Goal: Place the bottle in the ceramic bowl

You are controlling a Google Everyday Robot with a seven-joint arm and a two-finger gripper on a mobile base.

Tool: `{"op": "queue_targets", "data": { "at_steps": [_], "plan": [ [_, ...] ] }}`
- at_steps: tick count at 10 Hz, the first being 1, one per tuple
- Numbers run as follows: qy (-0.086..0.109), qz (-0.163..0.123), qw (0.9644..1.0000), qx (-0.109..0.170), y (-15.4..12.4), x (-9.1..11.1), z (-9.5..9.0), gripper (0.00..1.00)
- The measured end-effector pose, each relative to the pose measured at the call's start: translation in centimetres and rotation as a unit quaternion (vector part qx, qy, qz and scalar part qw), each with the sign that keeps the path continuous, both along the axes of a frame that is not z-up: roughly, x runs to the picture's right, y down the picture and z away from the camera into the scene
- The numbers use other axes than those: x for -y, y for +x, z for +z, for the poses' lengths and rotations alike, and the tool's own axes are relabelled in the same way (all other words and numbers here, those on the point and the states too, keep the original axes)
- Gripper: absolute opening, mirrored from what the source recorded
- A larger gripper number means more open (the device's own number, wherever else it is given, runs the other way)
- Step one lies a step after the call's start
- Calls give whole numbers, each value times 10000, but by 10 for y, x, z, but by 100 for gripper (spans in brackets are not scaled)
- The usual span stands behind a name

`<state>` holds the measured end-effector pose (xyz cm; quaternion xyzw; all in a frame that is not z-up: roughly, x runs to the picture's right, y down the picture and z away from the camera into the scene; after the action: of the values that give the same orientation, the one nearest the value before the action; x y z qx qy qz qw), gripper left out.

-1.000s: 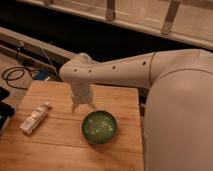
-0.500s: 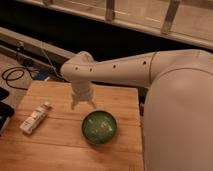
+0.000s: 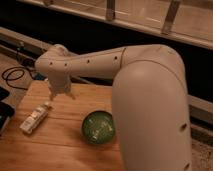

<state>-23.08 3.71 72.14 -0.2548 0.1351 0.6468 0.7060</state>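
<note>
The bottle (image 3: 35, 119) is slim and cream-white with a narrow cap, and it lies on its side at the left of the wooden table (image 3: 60, 145). Its cap points to the upper right. The ceramic bowl (image 3: 98, 127) is round, glossy green and speckled inside, and it stands upright near the table's middle with nothing in it. My gripper (image 3: 60, 93) hangs fingers-down from the white arm, just above and to the right of the bottle's cap and up-left of the bowl. It is open and holds nothing.
The bulky white arm (image 3: 150, 100) fills the right side of the view and hides the table's right part. Black cables (image 3: 12, 77) lie on the floor at the left. A dark object (image 3: 4, 112) sits at the table's left edge. Railings run behind.
The gripper has travelled left, away from above the bowl and toward the bottle's cap. Bottle and bowl have stayed in place.
</note>
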Motion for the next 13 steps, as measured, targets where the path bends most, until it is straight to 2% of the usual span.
{"op": "queue_targets", "data": {
  "at_steps": [1,6,7,8,9,11,12,13],
  "plan": [
    [80,-27,9999,132,-22,5,-3,65],
    [121,50,9999,102,-18,6,-2,65],
    [260,383,9989,-9,-10,6,-2,65],
    [295,725,9969,-113,-6,5,-1,65],
    [227,985,9947,-190,-10,-1,1,65],
    [186,1224,9918,-309,-11,-1,1,65],
    [179,1027,9941,-307,-9,4,0,65],
    [295,254,9992,116,-10,4,-2,65]
  ]
}}
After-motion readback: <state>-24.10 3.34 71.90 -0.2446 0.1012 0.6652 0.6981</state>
